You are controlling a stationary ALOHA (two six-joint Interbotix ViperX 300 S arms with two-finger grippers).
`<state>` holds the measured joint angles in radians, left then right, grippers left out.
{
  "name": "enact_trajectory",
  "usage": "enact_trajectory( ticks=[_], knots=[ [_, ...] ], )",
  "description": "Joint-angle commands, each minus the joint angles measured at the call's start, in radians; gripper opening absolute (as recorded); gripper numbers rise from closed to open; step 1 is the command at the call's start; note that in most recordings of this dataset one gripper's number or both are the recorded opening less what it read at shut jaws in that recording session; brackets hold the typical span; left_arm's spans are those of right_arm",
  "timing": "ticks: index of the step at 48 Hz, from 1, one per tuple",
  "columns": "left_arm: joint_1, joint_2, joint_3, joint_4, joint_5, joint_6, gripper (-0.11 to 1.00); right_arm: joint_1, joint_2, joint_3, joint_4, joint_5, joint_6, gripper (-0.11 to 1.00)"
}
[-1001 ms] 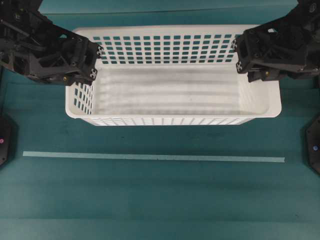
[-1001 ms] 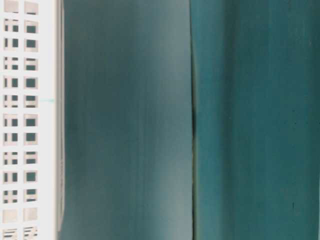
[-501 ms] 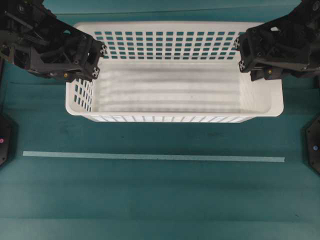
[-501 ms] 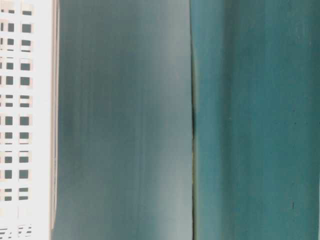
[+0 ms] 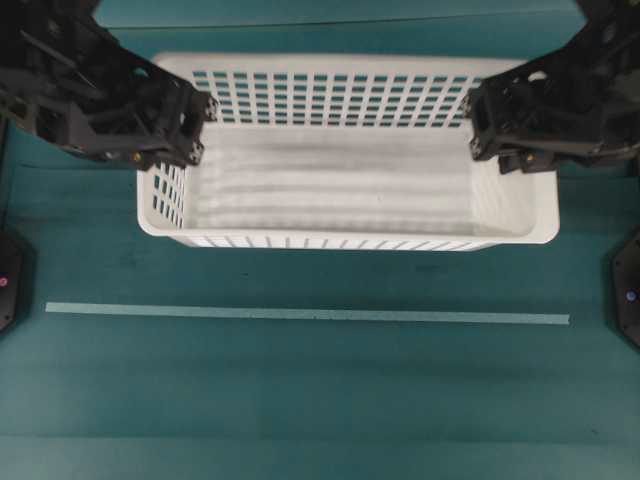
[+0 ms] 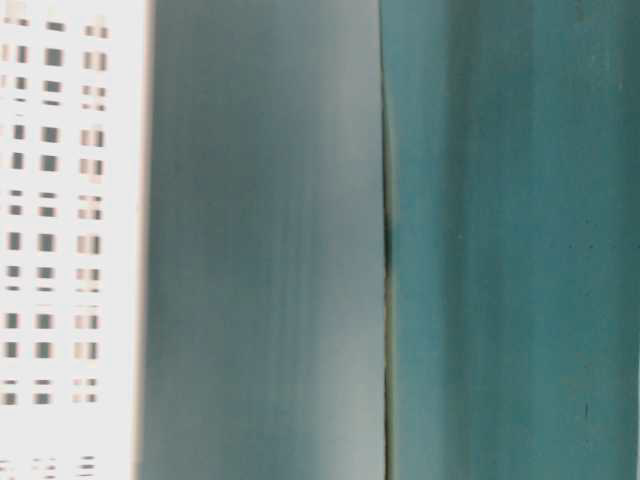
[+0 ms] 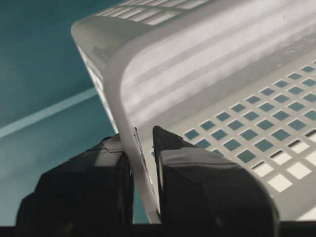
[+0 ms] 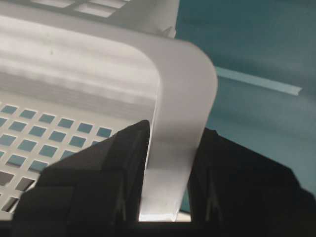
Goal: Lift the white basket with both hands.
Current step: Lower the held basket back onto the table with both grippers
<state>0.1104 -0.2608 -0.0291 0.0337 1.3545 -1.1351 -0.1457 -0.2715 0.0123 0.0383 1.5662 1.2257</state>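
Above the teal table (image 5: 320, 400), at twelve o'clock, the white perforated plastic basket (image 5: 340, 185) sits empty, left gripper (image 5: 195, 125) and right gripper (image 5: 475, 125) each clamped on an end rim.

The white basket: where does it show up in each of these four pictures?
Overhead: white basket upper middle, a claw at each end.
Table-level: blurred holed wall along the left edge.
Left wrist: fills upper right.
Right wrist: fills upper left.
Shared landmark: its grid of holes.

left gripper (image 7: 143, 163), right gripper (image 8: 168, 168) clamped, arms spread apart
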Motion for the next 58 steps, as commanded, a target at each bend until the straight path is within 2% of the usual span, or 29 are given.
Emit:
enact_trajectory(
  ticks=[1,23,34,40,52,58],
  knots=[
    [-0.008,0.009,0.018,-0.002,-0.051,0.02,0.09,0.011,0.029,0.038,0.009,-0.051,-0.029,0.25],
    [-0.011,0.0,0.268,0.0,-0.196,0.006,0.09,0.015,0.025,0.262,0.018,-0.27,-0.017,0.25],
    [-0.011,0.003,0.396,-0.002,-0.31,-0.043,0.08,0.025,0.031,0.393,0.023,-0.402,0.055,0.25],
    [-0.011,0.005,0.436,-0.002,-0.333,-0.052,0.06,0.031,0.031,0.451,0.023,-0.466,0.084,0.25],
    [-0.02,0.023,0.512,-0.002,-0.376,-0.064,0.06,0.038,0.041,0.525,0.023,-0.558,0.106,0.25],
    [-0.037,0.046,0.566,-0.002,-0.448,-0.114,0.06,0.04,0.054,0.546,0.023,-0.581,0.106,0.25]
  ],
)
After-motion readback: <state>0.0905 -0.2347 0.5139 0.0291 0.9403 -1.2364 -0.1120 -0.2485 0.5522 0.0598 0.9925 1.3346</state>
